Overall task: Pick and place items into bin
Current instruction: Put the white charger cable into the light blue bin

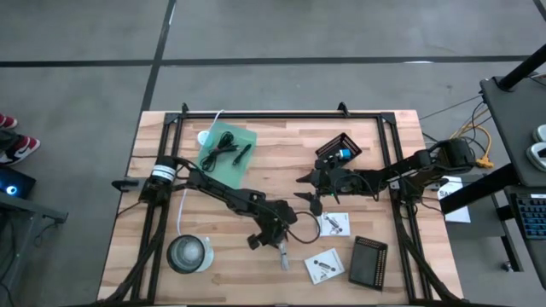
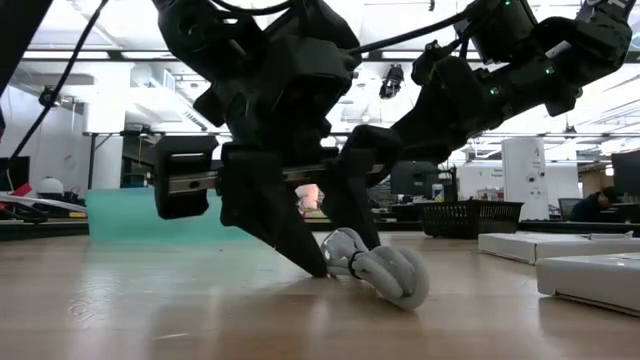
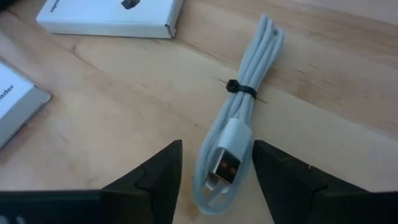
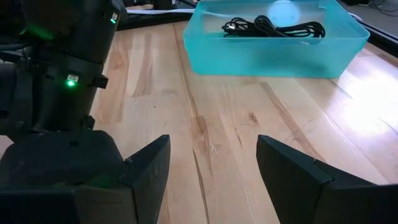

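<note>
A pale silvery-white coiled cable (image 3: 239, 118), bound with a black tie, lies on the wood. My left gripper (image 3: 217, 146) is open and lowered over its plug end, one finger on each side, with a little wood showing between. In the low view the left gripper (image 2: 335, 262) reaches the tabletop beside the cable (image 2: 392, 275). From above, the left gripper (image 1: 275, 241) is at mid-table near the front. My right gripper (image 1: 303, 189) is open over the table's middle, holding nothing. The green bin (image 1: 226, 147) holds black cables (image 4: 273, 26).
Two white printed packets (image 1: 334, 224) (image 1: 324, 266) lie right of the cable. A black tray (image 1: 368, 263) sits near the front right, a black basket (image 1: 339, 152) with a blue piece at the back, and a round clear tub (image 1: 188, 254) at front left.
</note>
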